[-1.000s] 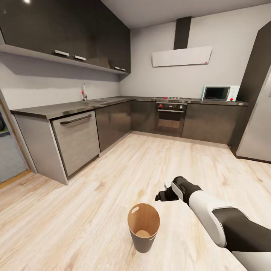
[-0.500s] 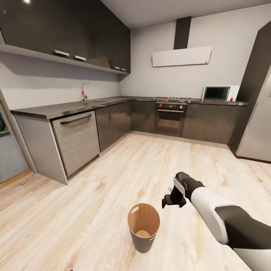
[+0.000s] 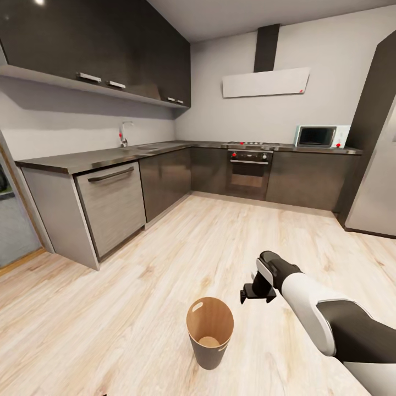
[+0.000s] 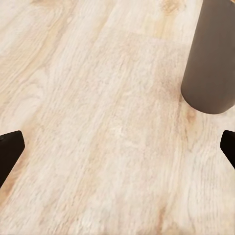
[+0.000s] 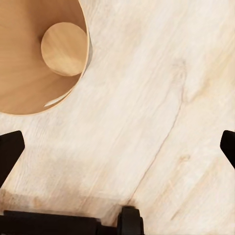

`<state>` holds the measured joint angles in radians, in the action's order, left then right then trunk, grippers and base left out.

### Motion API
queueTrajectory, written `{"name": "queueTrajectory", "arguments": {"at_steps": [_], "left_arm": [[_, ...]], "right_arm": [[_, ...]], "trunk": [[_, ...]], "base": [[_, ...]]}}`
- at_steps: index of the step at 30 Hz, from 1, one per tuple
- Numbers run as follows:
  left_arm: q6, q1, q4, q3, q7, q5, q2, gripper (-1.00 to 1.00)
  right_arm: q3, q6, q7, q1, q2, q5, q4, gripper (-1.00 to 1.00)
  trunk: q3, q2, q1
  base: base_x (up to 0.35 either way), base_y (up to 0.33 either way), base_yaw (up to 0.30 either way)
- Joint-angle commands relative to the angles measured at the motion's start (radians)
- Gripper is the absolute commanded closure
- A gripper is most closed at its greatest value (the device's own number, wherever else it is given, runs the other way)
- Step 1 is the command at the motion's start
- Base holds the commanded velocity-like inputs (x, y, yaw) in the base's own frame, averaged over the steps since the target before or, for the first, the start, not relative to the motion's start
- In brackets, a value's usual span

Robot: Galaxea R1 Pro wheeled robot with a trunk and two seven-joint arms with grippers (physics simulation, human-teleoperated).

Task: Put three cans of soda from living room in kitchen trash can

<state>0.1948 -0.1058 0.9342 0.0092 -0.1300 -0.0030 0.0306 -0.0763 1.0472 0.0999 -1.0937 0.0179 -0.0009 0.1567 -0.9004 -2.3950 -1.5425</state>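
The tash can [image 3: 209, 331] stands upright on the pale kitchen floor, grey outside and brown inside. My right gripper [image 3: 257, 291] hangs open just to its right and a little beyond, pointing down. In the right wrist view the bin's brown inside [image 5: 29, 73] and its bare round bottom lie beside the open right gripper [image 5: 117, 152]. Floor fills the gap between the wide-spread fingers of my left gripper [image 4: 117, 152], which is open, with the bin's grey outer wall [image 4: 210, 58] close ahead. The cans of soda and the living room are out of view.
Dark cabinets under a grey countertop [image 3: 82, 159] run along the left and back walls, with a dishwasher front [image 3: 113, 204], oven [image 3: 250, 173] and white microwave [image 3: 322, 136]. The steel fridge [image 3: 379, 192] stands at right. A doorway [image 3: 14, 225] opens at far left.
My right gripper has drawn slightly right and back from the bin and tipped to point downward. The bin and the view have not moved.
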Motion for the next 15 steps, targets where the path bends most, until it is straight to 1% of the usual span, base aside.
{"name": "queueTrajectory", "arguments": {"at_steps": [1,8,15], "left_arm": [[0.0,0.0,0.0,0.0,0.001,0.0,0.0,-1.0],[0.0,0.0,0.001,0.001,0.003,0.001,0.0,-1.0],[0.0,0.0,0.0,0.001,0.004,-0.002,-0.001,-1.0]], "right_arm": [[0.0,0.0,-0.001,0.0,0.001,0.0,0.0,-1.0],[-0.004,0.0,-0.008,0.0,0.012,0.001,0.002,-1.0],[-0.007,0.0,-0.009,0.0,0.015,0.003,0.003,-1.0]], "trunk": [[0.0,0.0,0.0],[0.0,0.0,0.0],[0.0,0.0,0.0]], "base": [[0.0,0.0,0.0],[0.0,0.0,0.0],[0.0,0.0,0.0]]}}
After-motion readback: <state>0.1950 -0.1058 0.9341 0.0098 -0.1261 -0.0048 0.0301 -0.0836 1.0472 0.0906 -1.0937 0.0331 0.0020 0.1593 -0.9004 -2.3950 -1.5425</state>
